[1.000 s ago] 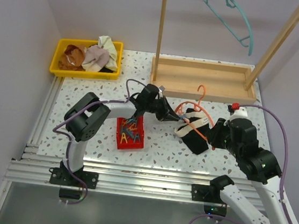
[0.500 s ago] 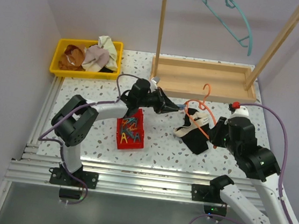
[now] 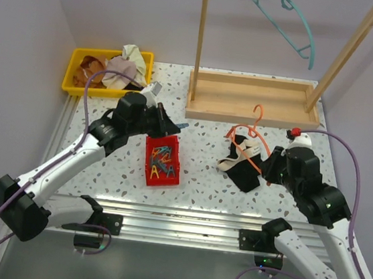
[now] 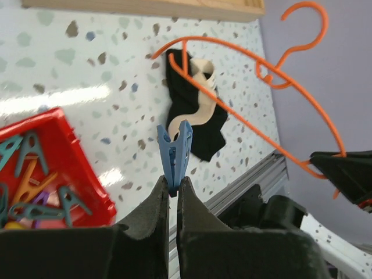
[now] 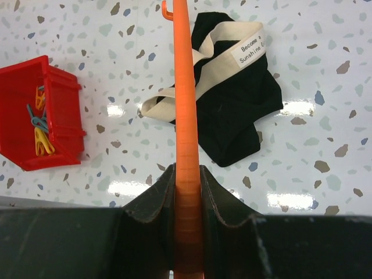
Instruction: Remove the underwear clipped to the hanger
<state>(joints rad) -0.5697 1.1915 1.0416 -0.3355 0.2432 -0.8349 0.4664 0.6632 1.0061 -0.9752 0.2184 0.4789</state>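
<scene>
Judged limp and light, the black underwear (image 3: 242, 167) lies right of the worktop's centre beneath the orange hanger (image 5: 185, 104), which the right gripper (image 5: 188, 186) pinches. Its cream waistband (image 5: 215, 70) looks the surest hold. The left gripper (image 4: 173, 189) nips a blue clothespin (image 4: 174, 152).

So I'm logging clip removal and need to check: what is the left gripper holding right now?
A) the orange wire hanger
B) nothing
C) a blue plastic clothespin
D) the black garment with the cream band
C: the left wrist view shows the blue plastic clothespin pinched in the left gripper, while the orange wire hanger sits in the right gripper.
</scene>
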